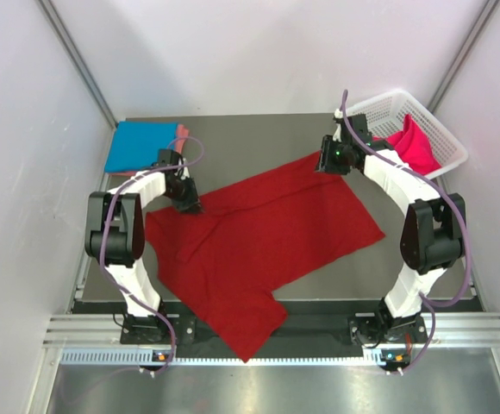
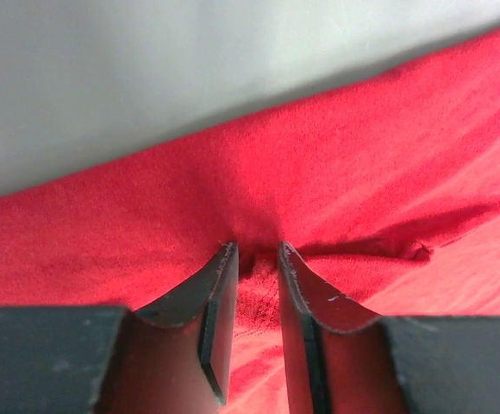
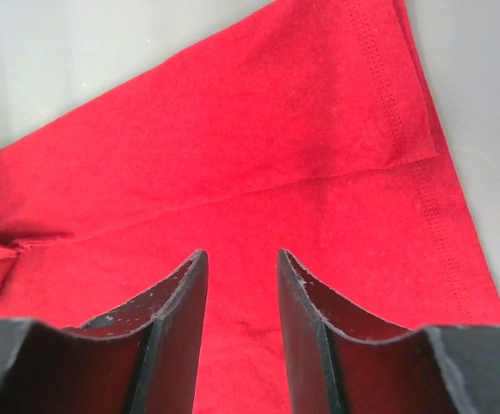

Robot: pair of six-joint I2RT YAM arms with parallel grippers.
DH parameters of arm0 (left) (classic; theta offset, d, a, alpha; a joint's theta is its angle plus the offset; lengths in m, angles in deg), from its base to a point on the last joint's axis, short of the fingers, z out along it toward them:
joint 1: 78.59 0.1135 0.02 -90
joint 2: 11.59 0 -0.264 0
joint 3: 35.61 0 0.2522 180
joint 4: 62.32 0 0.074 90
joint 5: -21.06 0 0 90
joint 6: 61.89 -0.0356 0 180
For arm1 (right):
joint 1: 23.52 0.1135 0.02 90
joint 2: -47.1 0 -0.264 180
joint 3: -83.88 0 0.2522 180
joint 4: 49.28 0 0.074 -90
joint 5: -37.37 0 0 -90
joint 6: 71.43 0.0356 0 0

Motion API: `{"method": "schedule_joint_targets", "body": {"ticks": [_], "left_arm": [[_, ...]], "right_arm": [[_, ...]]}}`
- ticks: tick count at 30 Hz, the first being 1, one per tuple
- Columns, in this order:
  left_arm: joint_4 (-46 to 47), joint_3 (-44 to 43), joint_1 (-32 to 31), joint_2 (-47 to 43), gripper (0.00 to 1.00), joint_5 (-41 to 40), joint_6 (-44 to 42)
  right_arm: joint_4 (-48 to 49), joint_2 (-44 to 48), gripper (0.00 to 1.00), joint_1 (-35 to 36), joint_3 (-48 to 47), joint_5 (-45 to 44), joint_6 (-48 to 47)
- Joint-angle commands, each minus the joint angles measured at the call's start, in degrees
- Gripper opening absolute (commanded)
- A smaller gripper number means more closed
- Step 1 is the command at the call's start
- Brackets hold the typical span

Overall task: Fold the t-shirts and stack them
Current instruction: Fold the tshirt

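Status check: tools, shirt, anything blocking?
Left tool pinching dark red shirt edge. Right tool open over far corner. Shirt partly folded. Nothing blocking.

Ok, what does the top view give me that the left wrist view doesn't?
Only the top view: the blue shirt far left, the white basket holding the hot pink shirt far right, and the right hand over the spread cloth's far corner. Only the left wrist: a bunch of cloth pinched between the fingertips. Both: the dark red shirt, the left hand and the grey table.
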Motion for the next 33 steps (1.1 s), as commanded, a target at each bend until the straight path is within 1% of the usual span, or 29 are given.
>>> {"method": "schedule_joint_targets", "body": {"ticks": [1,2,4,5,9,18,25,29,32,33], "left_arm": [[0.0,1.4,0.1,-3.8,0.29,0.0,-0.5],[0.0,1.6,0.2,-4.3,0.23,-0.1,-0.4],[0.2,1.7,0.1,-4.6,0.15,0.1,-0.2],[0.1,1.6,0.1,-4.9,0.1,0.5,-0.1],[0.3,1.9,0.0,-6.6,0.0,1.2,1.3],[-0.5,3.6,-2.5,-10.7,0.0,3.4,4.5],[-0.5,8.8,-6.4,-14.6,0.0,3.7,7.6],[-0.8,12.5,-9.2,-18.7,0.0,3.9,9.1],[-1.5,15.4,-10.4,-22.8,0.02,4.3,10.7],[-1.3,16.1,-10.6,-23.9,0.05,6.6,11.3]], "right_arm": [[1.8,2.0,0.38,0.0,-0.6,0.9,0.4],[1.8,2.0,0.38,-0.1,-0.6,0.9,0.3],[1.9,2.0,0.38,0.1,-0.4,0.9,0.5],[1.9,2.0,0.38,0.1,-0.4,1.0,0.5],[2.0,1.8,0.38,0.1,-0.3,1.0,0.8],[2.6,1.6,0.38,0.6,0.0,1.0,0.9],[3.2,2.0,0.38,0.7,1.4,1.1,0.9],[3.5,2.6,0.38,0.7,2.4,1.1,0.9],[4.0,3.0,0.38,0.7,3.7,1.1,0.9],[4.1,3.2,0.38,0.6,4.3,1.2,0.8]]}}
